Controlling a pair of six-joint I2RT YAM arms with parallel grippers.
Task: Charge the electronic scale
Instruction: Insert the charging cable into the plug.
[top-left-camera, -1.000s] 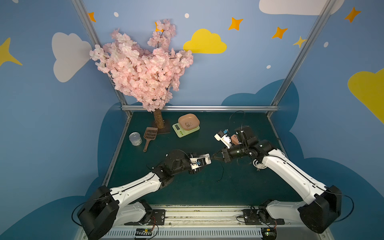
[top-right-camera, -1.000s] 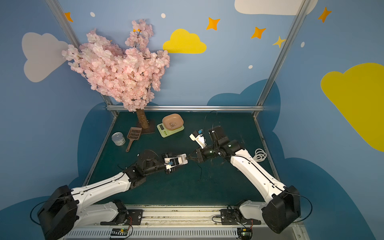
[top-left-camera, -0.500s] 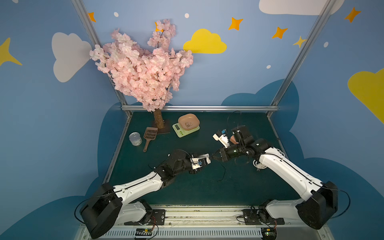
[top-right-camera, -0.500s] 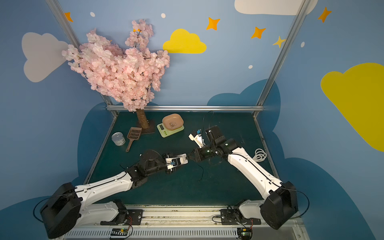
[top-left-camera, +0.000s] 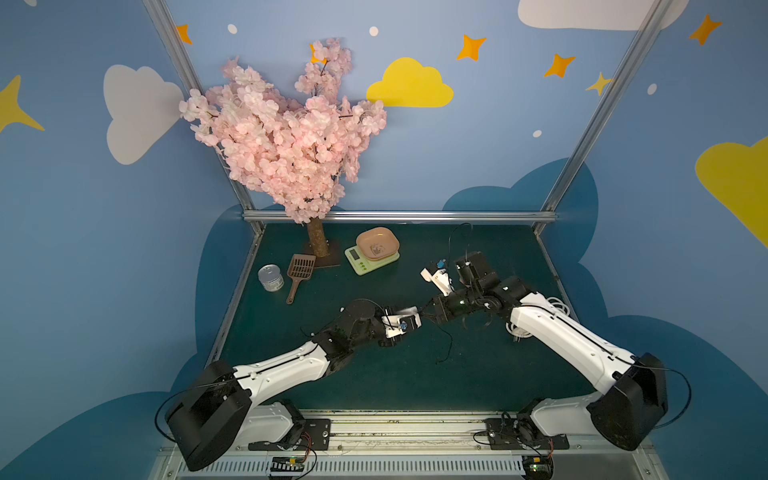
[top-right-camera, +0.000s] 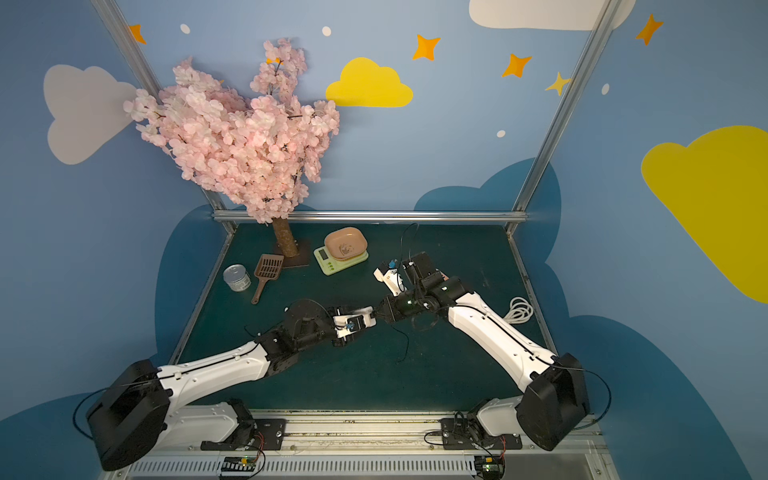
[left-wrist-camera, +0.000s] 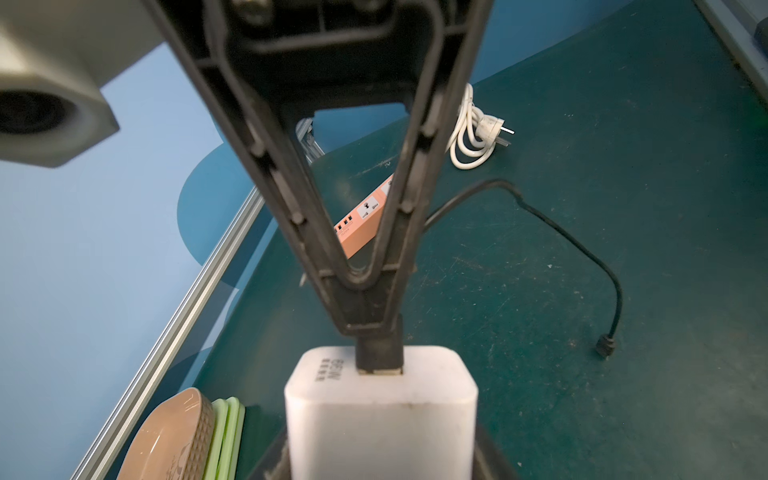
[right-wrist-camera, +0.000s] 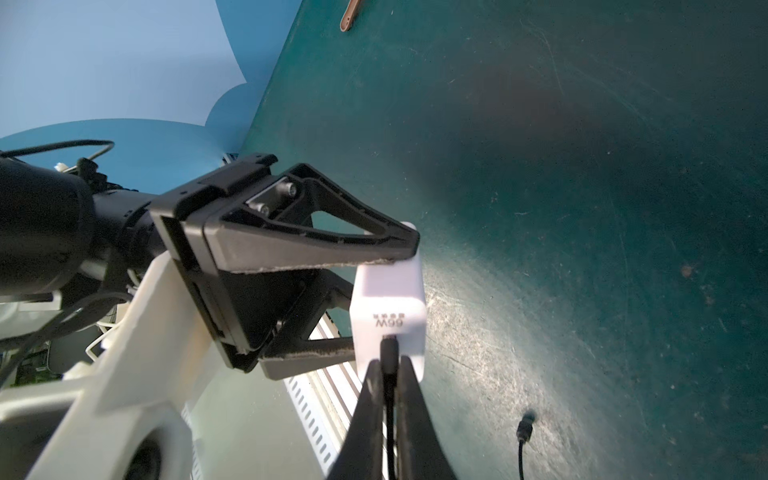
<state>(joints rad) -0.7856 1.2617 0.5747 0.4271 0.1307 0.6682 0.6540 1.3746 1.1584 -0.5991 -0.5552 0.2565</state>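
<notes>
The electronic scale (top-left-camera: 365, 261) (top-right-camera: 332, 262), pale green with a pink dish on top, sits at the back centre of the mat; its edge also shows in the left wrist view (left-wrist-camera: 226, 436). My left gripper (top-left-camera: 409, 322) (top-right-camera: 362, 322) is shut on a white cube charger (left-wrist-camera: 380, 415) (right-wrist-camera: 390, 299), held above the mat. My right gripper (top-left-camera: 424, 317) (left-wrist-camera: 376, 328) (right-wrist-camera: 388, 370) is shut on the plug (left-wrist-camera: 379, 349) of a black cable. The plug sits in the charger's port, with a thin strip of metal showing. The cable's other end (left-wrist-camera: 605, 345) (top-left-camera: 436, 362) lies loose on the mat.
A salmon-pink power strip (left-wrist-camera: 357, 232) lies behind the right arm, its coiled white cord (top-left-camera: 557, 305) at the right edge. A pink blossom tree (top-left-camera: 316, 245), a brown scoop (top-left-camera: 299, 270) and a tin can (top-left-camera: 271, 278) stand at the back left.
My right gripper has carried the plug leftward across the gap to the charger in my left gripper; the two grippers now meet tip to tip.
</notes>
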